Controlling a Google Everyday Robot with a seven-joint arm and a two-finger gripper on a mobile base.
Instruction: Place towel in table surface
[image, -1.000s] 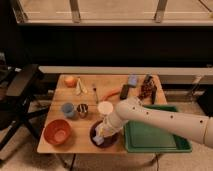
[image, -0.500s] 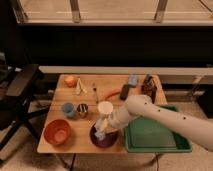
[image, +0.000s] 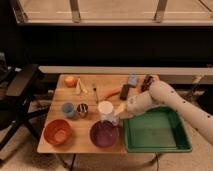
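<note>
Towel (image: 110, 120) in the grip of the tool (image: 118, 111), just above the purple bowl (image: 103, 137).

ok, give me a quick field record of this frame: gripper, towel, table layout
gripper: mid-table, at the far rim of the purple bowl
towel: probably the pale bundle at the gripper, not certain
white cup: just behind the gripper
arm: comes in from the right, above the green tray
orange bowl: front left
table: wooden
</note>
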